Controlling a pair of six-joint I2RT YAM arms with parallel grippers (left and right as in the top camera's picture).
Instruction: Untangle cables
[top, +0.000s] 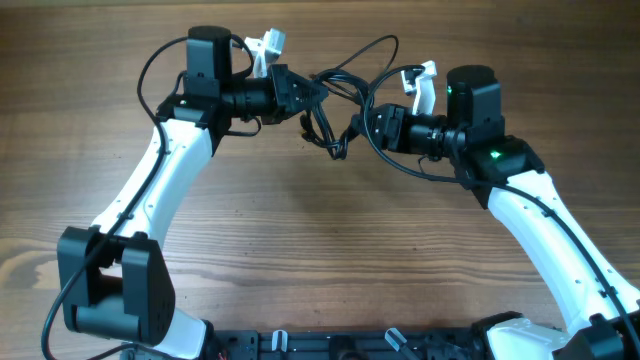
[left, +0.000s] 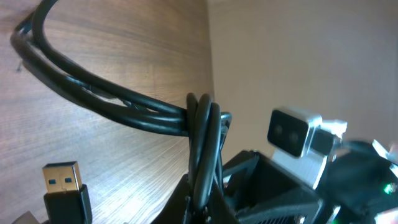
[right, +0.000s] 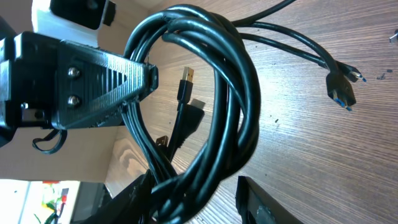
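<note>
The cables (top: 333, 112) are a bundle of thin black cords hanging between my two grippers above the table, with one loop arching back (top: 385, 45). My left gripper (top: 305, 97) is shut on several strands (left: 202, 155), pinched upright between its jaws (left: 202, 205). A USB plug with a blue insert (left: 62, 180) hangs beside it. My right gripper (top: 362, 128) is open. The coil (right: 230, 93) passes between its fingers (right: 199, 196) and lies against the left finger, with a gap to the right finger. Another plug (right: 341, 90) hangs above the wood.
The wooden table (top: 300, 240) lies under both arms. The left arm base (top: 110, 290) and right arm base (top: 560, 320) stand at the front edge. The left gripper's finger (right: 93, 81) shows close in the right wrist view. The right arm's camera (left: 295, 130) is near the left gripper.
</note>
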